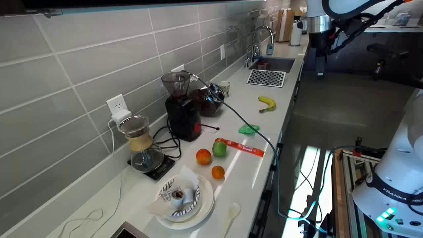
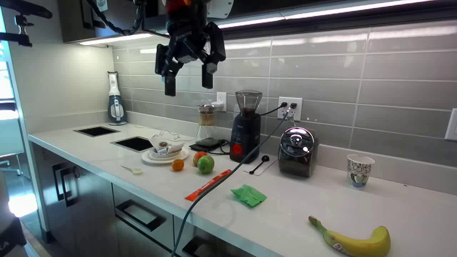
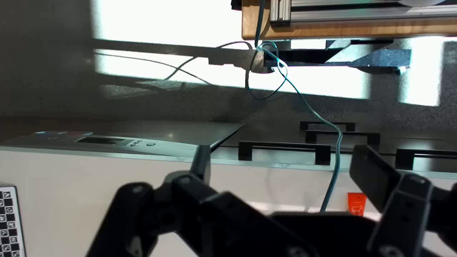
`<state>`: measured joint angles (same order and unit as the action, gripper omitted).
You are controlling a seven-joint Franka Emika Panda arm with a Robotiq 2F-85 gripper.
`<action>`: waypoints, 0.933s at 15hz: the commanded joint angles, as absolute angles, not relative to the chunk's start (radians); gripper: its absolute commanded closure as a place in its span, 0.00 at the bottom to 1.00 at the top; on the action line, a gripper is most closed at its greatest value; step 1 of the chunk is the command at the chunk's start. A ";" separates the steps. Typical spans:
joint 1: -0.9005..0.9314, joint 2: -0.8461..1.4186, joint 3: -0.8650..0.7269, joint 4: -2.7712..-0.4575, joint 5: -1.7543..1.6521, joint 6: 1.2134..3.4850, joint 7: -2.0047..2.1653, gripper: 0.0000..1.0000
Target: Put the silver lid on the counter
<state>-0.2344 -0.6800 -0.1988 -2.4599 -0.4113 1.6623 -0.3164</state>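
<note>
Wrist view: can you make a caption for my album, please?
Looking down past open jaws: the counter, a checked mat, a blue cable, a red strip.

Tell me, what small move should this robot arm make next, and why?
Probably ease the open gripper toward the silver lid: the gripper is empty and hangs apart from the lid, which appears to sit on the jar rather than lie on the counter.
</note>
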 commanded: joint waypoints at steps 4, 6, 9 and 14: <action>-0.208 -0.683 -0.218 -2.457 -0.422 1.654 -0.305 0.00; -0.208 -0.683 -0.218 -2.457 -0.422 1.654 -0.305 0.00; -0.208 -0.683 -0.218 -2.457 -0.422 1.654 -0.305 0.00; -0.185 -0.556 -0.225 -2.418 -0.399 1.700 -0.267 0.00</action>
<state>-0.2154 -0.6405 -0.2041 -2.4544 -0.4104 1.6672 -0.2873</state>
